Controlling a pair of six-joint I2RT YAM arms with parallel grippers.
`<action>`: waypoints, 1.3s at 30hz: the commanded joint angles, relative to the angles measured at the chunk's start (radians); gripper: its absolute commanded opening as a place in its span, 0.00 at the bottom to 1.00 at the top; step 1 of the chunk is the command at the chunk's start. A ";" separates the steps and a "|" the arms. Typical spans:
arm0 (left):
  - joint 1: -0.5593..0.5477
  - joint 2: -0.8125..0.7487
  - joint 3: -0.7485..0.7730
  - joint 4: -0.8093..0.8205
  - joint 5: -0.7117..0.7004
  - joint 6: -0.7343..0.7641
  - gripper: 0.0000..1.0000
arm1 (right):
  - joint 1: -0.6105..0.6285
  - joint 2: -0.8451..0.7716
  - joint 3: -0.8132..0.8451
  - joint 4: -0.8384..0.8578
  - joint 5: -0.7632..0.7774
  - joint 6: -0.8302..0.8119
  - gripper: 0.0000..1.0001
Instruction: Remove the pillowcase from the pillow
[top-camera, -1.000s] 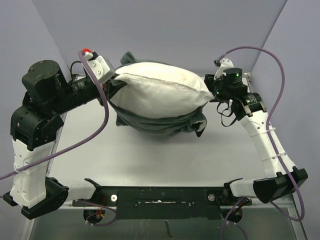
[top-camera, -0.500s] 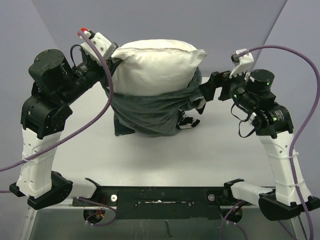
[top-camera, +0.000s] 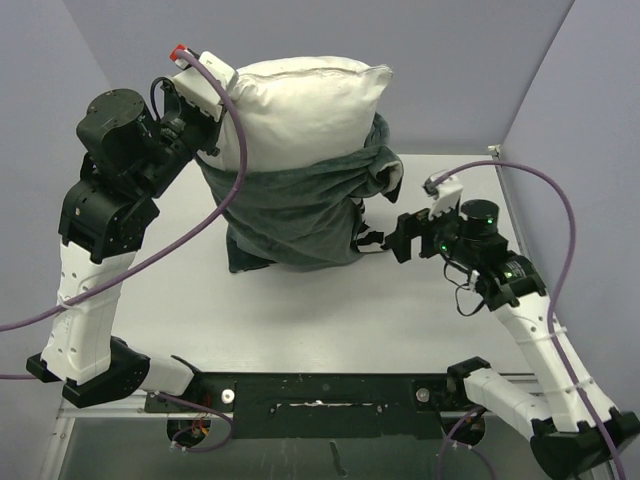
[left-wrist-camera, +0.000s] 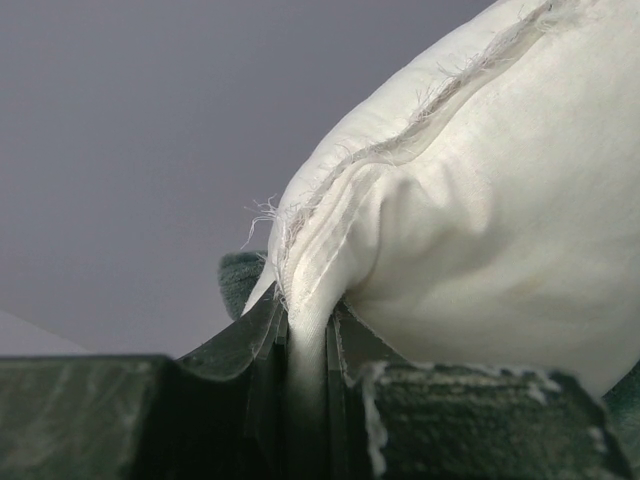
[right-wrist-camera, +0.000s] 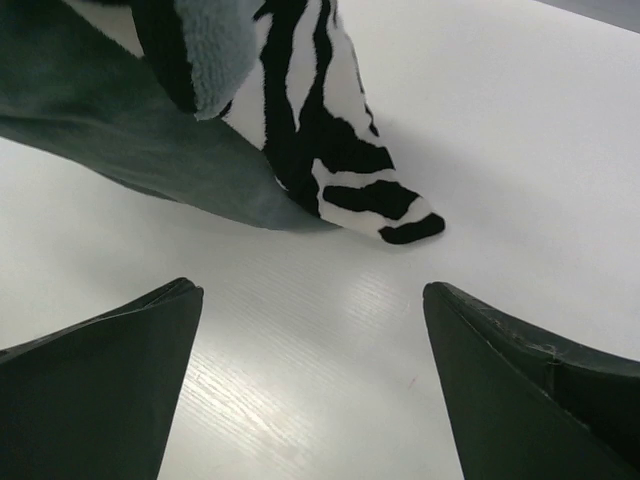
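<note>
While the left gripper (left-wrist-camera: 305, 345) pinches the pillow (top-camera: 300, 105) aloft by its corner seam, the pillowcase (top-camera: 290, 215) sags round its lower half onto the table (top-camera: 300, 320); the right gripper (right-wrist-camera: 310, 330) (jaws wide, empty) hovers by the zebra flap (right-wrist-camera: 340, 150), and tugging there could slip that pinch

Top cam sits high behind the near edge, looking down over the table (top-camera: 300, 320). Left wrist cam is tight on a pillow (left-wrist-camera: 480, 200) corner, tilted upward. Right wrist cam is low, facing the pillowcase (right-wrist-camera: 330, 150) hem. Both show in the top view.

White table (top-camera: 300, 315) — faintly wood-grained — with lilac-grey walls (top-camera: 450, 55) behind.
</note>
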 joint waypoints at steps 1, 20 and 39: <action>0.004 -0.030 0.007 0.189 -0.027 0.045 0.00 | 0.100 0.076 -0.071 0.247 -0.034 -0.132 0.98; 0.005 -0.043 -0.060 0.303 -0.071 0.051 0.00 | 0.193 0.570 -0.182 0.817 0.117 -0.264 0.32; 0.004 0.087 0.420 0.474 -0.151 0.251 0.00 | -0.109 0.579 -0.164 0.177 0.206 0.165 0.00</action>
